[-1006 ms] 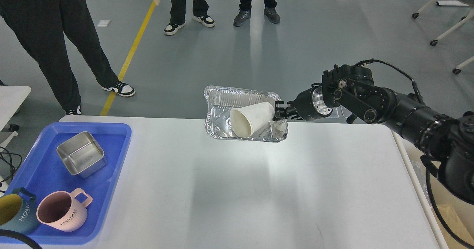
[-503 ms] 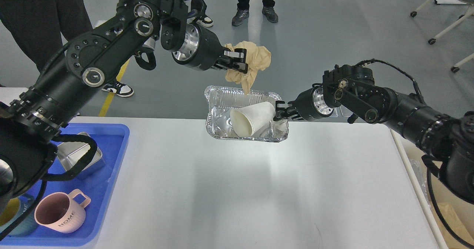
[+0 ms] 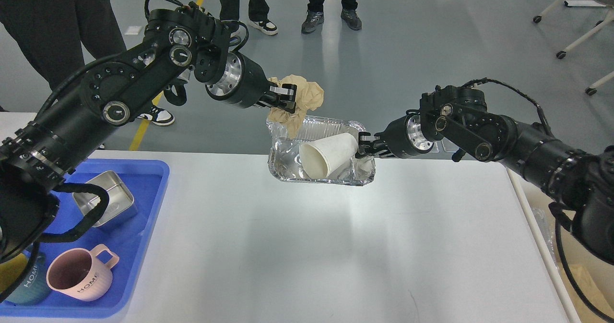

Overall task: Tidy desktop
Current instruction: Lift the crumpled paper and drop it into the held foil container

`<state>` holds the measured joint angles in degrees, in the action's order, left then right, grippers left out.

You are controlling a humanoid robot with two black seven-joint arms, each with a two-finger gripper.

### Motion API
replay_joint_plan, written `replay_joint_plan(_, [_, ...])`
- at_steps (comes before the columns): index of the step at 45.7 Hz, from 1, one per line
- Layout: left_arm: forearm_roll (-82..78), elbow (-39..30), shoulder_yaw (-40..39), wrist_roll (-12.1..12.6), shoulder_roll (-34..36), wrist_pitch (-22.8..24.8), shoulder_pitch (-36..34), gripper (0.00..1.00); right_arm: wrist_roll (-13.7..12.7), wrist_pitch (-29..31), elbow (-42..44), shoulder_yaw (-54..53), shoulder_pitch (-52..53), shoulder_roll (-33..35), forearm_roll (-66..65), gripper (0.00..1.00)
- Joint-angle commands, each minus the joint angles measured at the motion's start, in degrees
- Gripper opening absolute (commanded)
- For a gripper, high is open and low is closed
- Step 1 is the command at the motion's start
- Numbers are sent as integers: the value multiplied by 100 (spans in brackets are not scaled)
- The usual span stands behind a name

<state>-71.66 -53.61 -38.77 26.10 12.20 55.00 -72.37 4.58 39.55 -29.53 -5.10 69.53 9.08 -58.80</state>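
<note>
The desktop [image 3: 307, 246] is a wide white-grey tabletop filling the lower view. My right gripper [image 3: 363, 149] is shut on the right rim of a foil tray [image 3: 288, 169] and holds it up over the table's far edge. A white paper cup [image 3: 327, 154] lies on its side in the tray. My left gripper [image 3: 287, 99] is shut on a crumpled brown paper [image 3: 300, 97], held just above the tray's far left corner, with a paper tail hanging down to the rim.
A blue plastic tray [image 3: 144, 208] at the left holds a steel square tin [image 3: 103, 203], a pink mug [image 3: 79, 277] and a dark teal mug [image 3: 21, 287]. People stand on the floor beyond the table. A bin edge [image 3: 575, 275] shows at the right.
My left arm came into view with the brown paper, then moved it down and left, close over the tray's far left corner. The right gripper and foil tray barely moved.
</note>
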Motion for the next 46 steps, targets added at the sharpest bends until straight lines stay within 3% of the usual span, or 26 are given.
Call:
replay_joint_plan(1, [3, 0, 1, -8, 115, 0, 21, 1, -1, -9, 0, 0, -1, -11, 0, 0])
replay_joint_plan(8, [-23, 0, 1, -8, 160, 0, 74, 4, -1, -18, 9, 0, -9, -20, 0, 0])
replay_joint_plan(18, [-41, 8, 9, 0, 160, 0, 144, 21, -1, -18, 9, 0, -9, -11, 0, 0])
replay_joint_plan(22, [-41, 8, 9, -8, 160, 0, 153, 33, -1, -18, 9, 0, -9, -20, 0, 0])
replay_joint_plan(25, [-41, 8, 9, -8, 160, 0, 171, 55, -1, -18, 9, 9, -9, -20, 0, 0])
replay_joint_plan(36, [-32, 17, 1, -17, 116, 0, 179, 94, -1, -18, 9, 0, 8, -29, 0, 0])
replay_joint_plan(46, [12, 61, -8, -26, 37, 0, 162, 96, -1, -27, 18, 0, 26, -29, 0, 0])
